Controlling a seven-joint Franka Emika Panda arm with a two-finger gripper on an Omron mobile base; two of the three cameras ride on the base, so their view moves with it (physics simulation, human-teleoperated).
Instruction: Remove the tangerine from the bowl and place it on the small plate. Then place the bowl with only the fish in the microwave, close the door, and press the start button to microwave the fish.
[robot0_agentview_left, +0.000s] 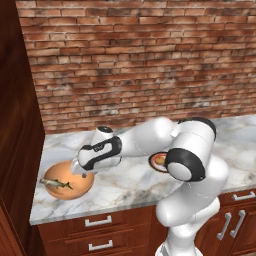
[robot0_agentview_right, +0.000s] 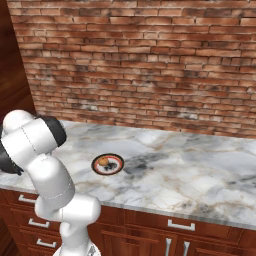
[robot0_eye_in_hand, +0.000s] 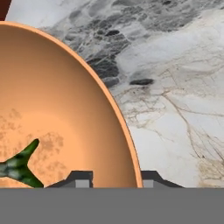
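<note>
Straddling the rim of the round, smooth orange-tan bowl (robot0_eye_in_hand: 57, 109): dark two-finger hand (robot0_eye_in_hand: 111, 178), tips narrowly parted, one inside, one outside. Inside, slim silvery-green fish (robot0_agentview_left: 56, 184). Rightward on the grey-veined marble worktop (robot0_agentview_right: 200, 170), small round orange tangerine (robot0_agentview_right: 103, 161) resting on the small red-rimmed, black-ringed plate (robot0_agentview_right: 114, 168).

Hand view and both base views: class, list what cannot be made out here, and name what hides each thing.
- Gripper: the hand view's bottom edge cuts its fingertips, which straddle the bowl rim; contact is unclear.
- Fish: only the tail shows in the hand view, cut by the edges.
- Small plate: the arm's elbow covers its right part in the left base view.
- Tangerine: too small for detail.
</note>
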